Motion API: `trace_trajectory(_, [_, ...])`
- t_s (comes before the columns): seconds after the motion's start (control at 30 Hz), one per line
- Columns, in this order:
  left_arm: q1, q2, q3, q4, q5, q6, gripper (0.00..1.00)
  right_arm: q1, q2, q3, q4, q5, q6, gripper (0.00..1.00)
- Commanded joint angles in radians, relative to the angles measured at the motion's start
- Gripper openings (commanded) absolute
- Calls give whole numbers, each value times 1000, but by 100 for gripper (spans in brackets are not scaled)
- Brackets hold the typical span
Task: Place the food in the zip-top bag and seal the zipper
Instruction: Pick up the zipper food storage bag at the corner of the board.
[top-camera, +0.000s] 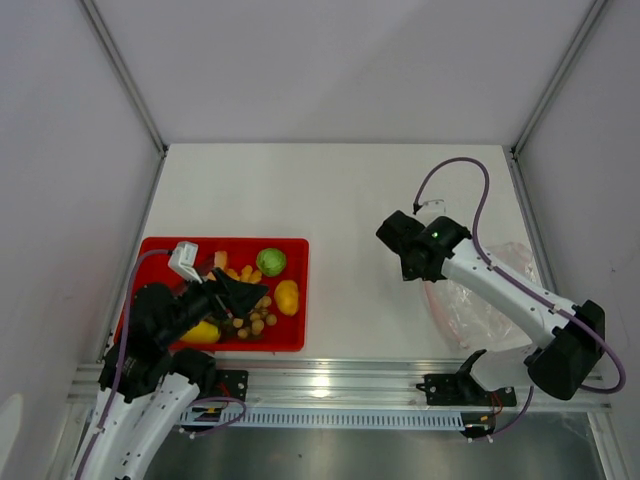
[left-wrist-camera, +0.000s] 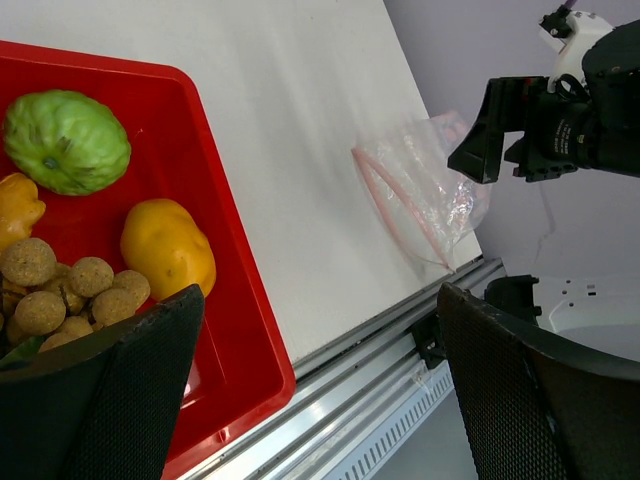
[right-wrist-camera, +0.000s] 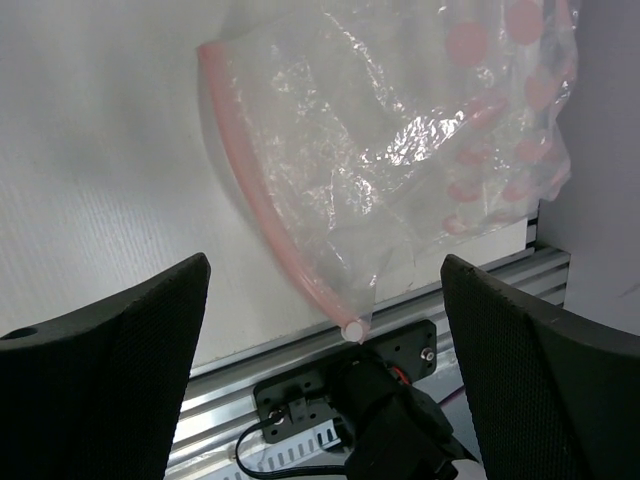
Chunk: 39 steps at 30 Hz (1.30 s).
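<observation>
L end effector (left-wrist-camera: 320, 300) released | R end effector (right-wrist-camera: 325, 270) released | risk: food (left-wrist-camera: 165, 250) blocked by zipper (right-wrist-camera: 260, 210), zip-top bag (right-wrist-camera: 400, 130) mouth unheld

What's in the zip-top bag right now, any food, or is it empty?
Empty. The clear zip-top bag lies on the table with no food showing through it; the food sits in the red tray.
</observation>
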Motion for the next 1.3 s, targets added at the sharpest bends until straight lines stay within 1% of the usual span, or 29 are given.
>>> trace_trajectory(0.0, [-3, 4, 42, -6, 15, 31, 100, -13, 1, 13, -1, 55, -40, 98])
trace_trajectory(0.07, [-3, 1, 36, -6, 13, 26, 100, -17, 47, 23, -10, 39, -30, 92])
trace_trajectory(0.1, [-3, 1, 38, -6, 13, 26, 100, -13, 68, 26, -16, 38, -27, 91])
trace_trajectory(0.23, [-3, 1, 44, -12, 19, 26, 100, 4, 179, 6, -27, 52, -17, 91])
trace_trajectory(0.33, [-3, -1, 50, -15, 21, 26, 100, 10, 266, 6, 1, 56, -44, 89])
trace_trajectory(0.5, [-3, -4, 47, -12, 30, 23, 100, 12, 444, 38, -11, 120, -66, 88])
trace_trajectory(0.6, [-3, -7, 45, -12, 35, 25, 100, 6, 513, 33, 2, 143, -83, 87])
trace_trajectory(0.73, [-3, -10, 39, -13, 30, 29, 99, 0, 579, 29, -1, 186, -67, 86])
trace_trajectory(0.93, [-3, 4, 30, -2, 44, 29, 100, -51, 645, 7, 15, 242, -61, 79])
trace_trajectory(1.03, [-3, 10, 24, 7, 49, 28, 99, -60, 662, 4, 4, 284, -37, 79])
trace_trajectory(1.13, [-3, 11, 12, 14, 53, 25, 99, -71, 673, -8, 22, 298, -47, 79])
trace_trajectory(1.27, [-3, 19, 4, 30, 67, 17, 99, -86, 696, -13, 30, 335, -47, 74])
